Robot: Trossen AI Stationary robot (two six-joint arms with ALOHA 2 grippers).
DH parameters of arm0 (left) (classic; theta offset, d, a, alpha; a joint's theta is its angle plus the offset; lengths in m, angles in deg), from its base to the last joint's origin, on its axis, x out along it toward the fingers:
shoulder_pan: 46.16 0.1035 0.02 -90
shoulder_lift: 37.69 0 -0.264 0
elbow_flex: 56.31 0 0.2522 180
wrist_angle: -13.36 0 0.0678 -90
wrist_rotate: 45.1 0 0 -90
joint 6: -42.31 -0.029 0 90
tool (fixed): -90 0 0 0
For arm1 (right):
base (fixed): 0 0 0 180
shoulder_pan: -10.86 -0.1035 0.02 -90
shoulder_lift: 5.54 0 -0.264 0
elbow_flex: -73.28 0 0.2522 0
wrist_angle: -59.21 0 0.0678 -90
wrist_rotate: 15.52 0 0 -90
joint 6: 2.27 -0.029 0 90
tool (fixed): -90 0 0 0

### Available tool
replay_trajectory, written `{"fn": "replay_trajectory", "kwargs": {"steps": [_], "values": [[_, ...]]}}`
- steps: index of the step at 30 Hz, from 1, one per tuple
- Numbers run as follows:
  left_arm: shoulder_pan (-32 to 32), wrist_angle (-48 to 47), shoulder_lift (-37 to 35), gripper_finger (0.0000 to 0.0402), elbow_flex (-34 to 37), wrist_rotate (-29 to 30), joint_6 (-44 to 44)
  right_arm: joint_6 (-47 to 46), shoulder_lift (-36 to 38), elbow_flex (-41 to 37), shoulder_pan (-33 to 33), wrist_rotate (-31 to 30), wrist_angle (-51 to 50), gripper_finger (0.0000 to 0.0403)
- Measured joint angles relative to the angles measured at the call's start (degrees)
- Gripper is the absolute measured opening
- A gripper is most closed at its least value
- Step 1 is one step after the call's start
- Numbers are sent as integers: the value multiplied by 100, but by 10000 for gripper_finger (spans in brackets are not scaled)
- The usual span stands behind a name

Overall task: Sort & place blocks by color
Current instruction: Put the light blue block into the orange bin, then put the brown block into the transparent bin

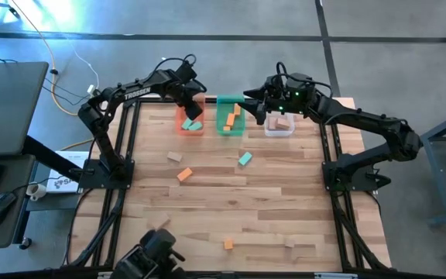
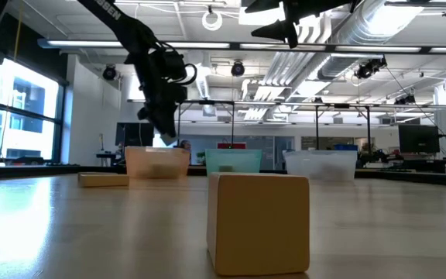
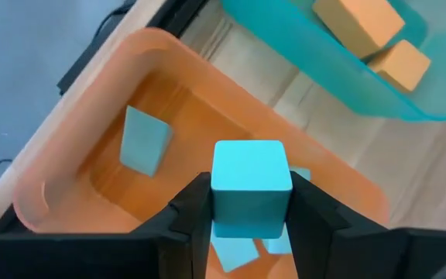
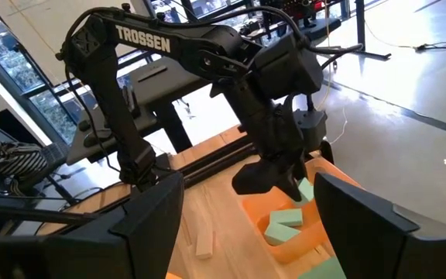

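The table point(image 1: 231, 198) is pale wood planking with visible grain and a soft sheen. The orange tray point(image 3: 76, 139), green tray point(image 3: 285, 54) and clear tray point(image 2: 320, 164) look like thin translucent plastic, smooth and slightly glossy. The teal block point(image 3: 250, 182) has flat matt paint; the tan block point(image 2: 259, 223) is bare, matt wood. The arms' casings look like dark matt plastic or metal

- The left gripper point(image 1: 193, 109) hangs over the orange tray point(image 1: 190, 124).
- The right gripper point(image 1: 255, 108) sits near the clear tray point(image 1: 279, 126).
- Loose blocks point(image 1: 184, 175) lie scattered on the table point(image 1: 269, 201).
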Motion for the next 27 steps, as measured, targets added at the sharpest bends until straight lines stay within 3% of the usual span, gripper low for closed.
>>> {"fn": "replay_trajectory", "kwargs": {"steps": [13,27], "values": [[0,282,0,127,0,17,101,12,0,0,0,0,0,277],[0,264,0,213,0,16,103,20,2,0,0,-2,-254,277]]}}
